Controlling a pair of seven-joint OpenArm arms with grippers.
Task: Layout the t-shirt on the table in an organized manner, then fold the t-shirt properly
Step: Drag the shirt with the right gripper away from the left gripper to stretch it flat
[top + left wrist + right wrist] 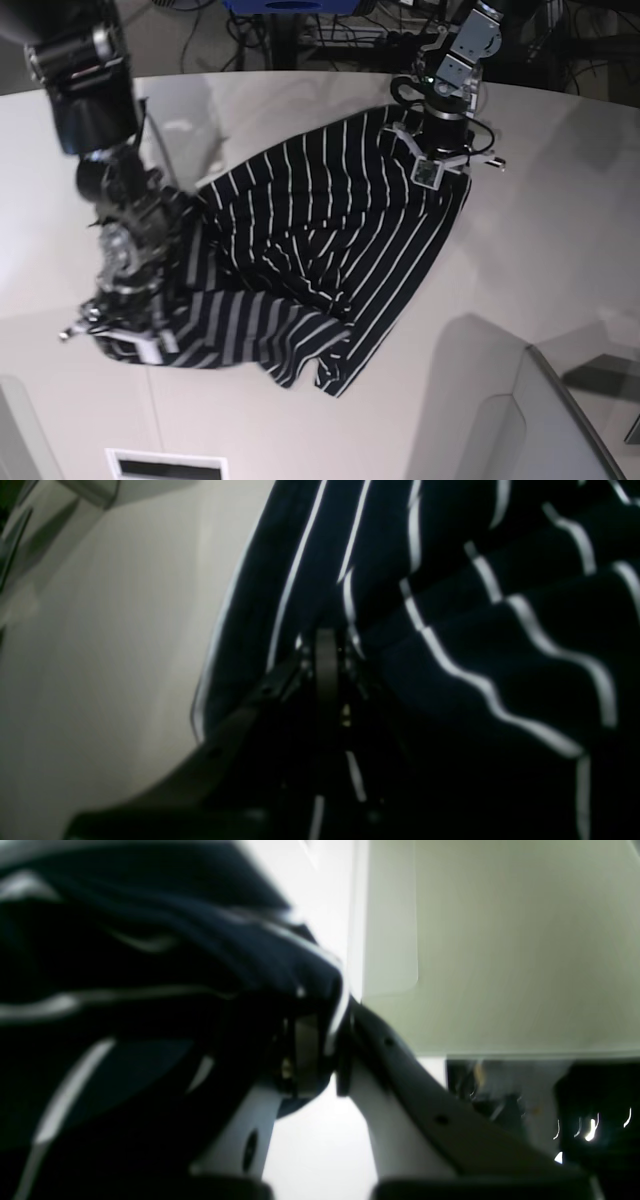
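The dark navy t-shirt (320,240) with thin white stripes lies rumpled and partly spread across the off-white table (540,260), stretched between the two arms. In the base view my left gripper (436,178) is at the shirt's far right corner. The left wrist view shows this left gripper (327,652) shut on a fold of the t-shirt (450,630). My right gripper (125,335) is at the shirt's near left end. In the right wrist view the right gripper (336,1032) pinches the striped hem of the t-shirt (125,1015), lifted off the table (500,940).
Cables and equipment (330,30) sit behind the table's far curved edge. A translucent panel (560,400) stands at the lower right. A white slotted piece (165,465) is at the bottom edge. Dark gear (575,1110) shows beyond the table's edge.
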